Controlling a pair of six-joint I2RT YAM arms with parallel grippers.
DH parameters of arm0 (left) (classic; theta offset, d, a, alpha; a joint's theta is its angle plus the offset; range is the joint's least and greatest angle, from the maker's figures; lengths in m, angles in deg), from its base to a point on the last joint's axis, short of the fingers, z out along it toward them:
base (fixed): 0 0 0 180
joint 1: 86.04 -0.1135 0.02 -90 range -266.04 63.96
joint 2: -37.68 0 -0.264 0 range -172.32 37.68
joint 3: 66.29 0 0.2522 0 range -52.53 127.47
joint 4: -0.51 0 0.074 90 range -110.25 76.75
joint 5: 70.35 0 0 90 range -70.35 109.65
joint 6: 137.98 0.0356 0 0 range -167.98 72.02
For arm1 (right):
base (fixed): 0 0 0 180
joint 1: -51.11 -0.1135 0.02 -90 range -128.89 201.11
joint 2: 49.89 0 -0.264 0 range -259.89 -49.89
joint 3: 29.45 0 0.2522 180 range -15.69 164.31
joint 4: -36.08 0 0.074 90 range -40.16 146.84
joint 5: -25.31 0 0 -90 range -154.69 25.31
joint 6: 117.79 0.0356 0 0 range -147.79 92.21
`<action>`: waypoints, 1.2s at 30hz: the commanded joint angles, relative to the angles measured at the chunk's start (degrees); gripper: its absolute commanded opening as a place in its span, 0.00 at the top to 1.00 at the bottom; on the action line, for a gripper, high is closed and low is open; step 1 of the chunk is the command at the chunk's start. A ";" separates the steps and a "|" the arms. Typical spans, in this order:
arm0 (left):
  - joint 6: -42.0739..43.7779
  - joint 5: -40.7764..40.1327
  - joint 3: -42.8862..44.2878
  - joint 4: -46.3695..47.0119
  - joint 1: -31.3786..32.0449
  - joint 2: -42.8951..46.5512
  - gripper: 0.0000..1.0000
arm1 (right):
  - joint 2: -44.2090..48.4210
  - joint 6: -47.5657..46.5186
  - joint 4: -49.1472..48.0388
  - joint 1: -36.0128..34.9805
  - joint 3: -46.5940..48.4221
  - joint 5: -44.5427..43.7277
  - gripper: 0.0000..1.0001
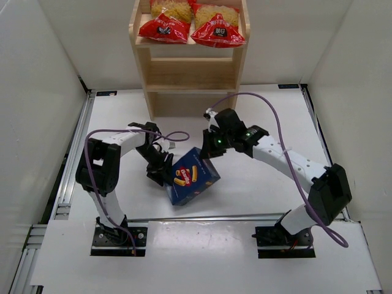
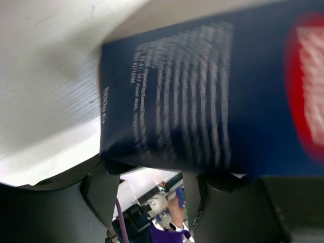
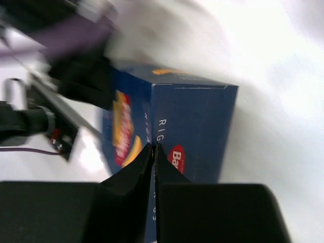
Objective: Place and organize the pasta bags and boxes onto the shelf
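Eyes on the dark blue pasta box [image 1: 193,176], sitting askew out on the white table [image 1: 257,116], and everything is crowding round it. At the box's left end, the left gripper [image 1: 160,168] is right up against the cardboard. Its wrist camera shows the fingers [image 2: 101,195] spread apart, with daylight in the gap and the printed face of the box lying across their tips, so those jaws are released and clamp nothing. At the box's far right corner, the right gripper [image 1: 207,158] has its fingers [image 3: 132,174] pinched tight together with nothing between them, the tips at the box's edge beside the red logo. Whether the box is flat on the table or tipped up I cannot tell. Well beyond the box stands the wooden shelf [image 1: 190,73], and up on its top board the two red bags [image 1: 163,27] [image 1: 218,30] lie side by side, just touching.
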 commanded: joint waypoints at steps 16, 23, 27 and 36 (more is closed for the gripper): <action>1.89 -10.92 -1.18 20.65 -0.95 -2.33 0.39 | -4.75 -1.52 -7.70 -7.80 13.23 12.61 0.98; 1.89 -13.90 -1.18 20.65 -2.96 1.10 0.35 | -4.75 -2.51 13.52 -7.80 32.56 -2.29 0.17; 1.89 -15.84 -0.05 20.03 -4.37 4.61 0.34 | -1.87 12.85 24.81 -7.80 34.09 -20.84 0.00; 1.89 -18.65 0.66 18.36 -11.65 11.04 0.30 | -10.45 47.66 43.88 -15.18 38.00 -39.85 0.00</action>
